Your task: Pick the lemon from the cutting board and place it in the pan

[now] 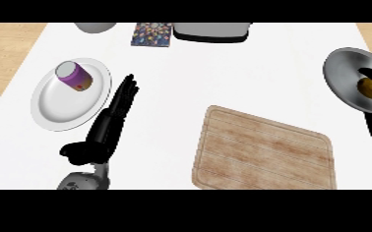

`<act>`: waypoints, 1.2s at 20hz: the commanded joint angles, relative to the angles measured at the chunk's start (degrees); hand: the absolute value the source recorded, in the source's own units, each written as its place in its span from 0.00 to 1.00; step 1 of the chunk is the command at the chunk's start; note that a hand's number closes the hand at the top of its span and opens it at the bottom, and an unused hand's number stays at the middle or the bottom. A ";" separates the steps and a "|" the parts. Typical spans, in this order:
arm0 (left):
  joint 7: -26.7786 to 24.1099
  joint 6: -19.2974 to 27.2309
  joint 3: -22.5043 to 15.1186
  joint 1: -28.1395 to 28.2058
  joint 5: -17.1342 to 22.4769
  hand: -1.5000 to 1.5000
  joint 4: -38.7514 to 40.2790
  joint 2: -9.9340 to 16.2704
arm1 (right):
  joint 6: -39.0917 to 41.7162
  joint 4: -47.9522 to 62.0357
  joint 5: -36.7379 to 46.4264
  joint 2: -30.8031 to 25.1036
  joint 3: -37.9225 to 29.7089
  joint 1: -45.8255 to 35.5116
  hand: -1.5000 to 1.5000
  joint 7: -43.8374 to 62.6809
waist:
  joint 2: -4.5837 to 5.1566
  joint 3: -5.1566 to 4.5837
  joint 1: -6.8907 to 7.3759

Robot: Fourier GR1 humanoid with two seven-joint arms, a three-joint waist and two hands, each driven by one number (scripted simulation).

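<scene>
The wooden cutting board (263, 150) lies at the lower right of the white counter with nothing on it. A grey pan (343, 76) sits at the right edge, partly cut off by the frame. Inside it rests a yellowish-brown round thing, which looks like the lemon (365, 86), only partly in view. My left hand (109, 123) is at the lower left, open with straight fingers pointing away from me, beside the white plate and well left of the board. My right hand shows only in part at the right edge.
A white plate (51, 105) at the left carries a purple can (74, 76) with a grey lid. Along the far edge stand a grey bowl (95, 27), a patterned box (152, 34) and a grey appliance (212, 31). The dark shape by the pan is my right hand, partly in view at the right edge.
</scene>
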 commanded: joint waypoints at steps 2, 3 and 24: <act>-1.07 0.42 0.91 0.33 -0.16 0.50 1.70 0.05 | 2.69 -1.41 -7.71 -0.69 -6.80 1.53 0.00 -8.58 | -0.56 -0.17 -1.57; 1.60 1.08 -0.31 0.13 -1.16 0.50 -0.95 0.03 | 2.81 -0.79 -8.58 -1.17 -7.83 2.04 0.00 -8.86 | -0.46 -0.05 -0.93; -0.28 1.75 1.62 2.10 -2.03 0.50 0.44 -0.76 | 29.43 -1.22 -21.96 0.56 -7.86 17.39 0.00 -29.88 | -1.74 -0.52 -3.44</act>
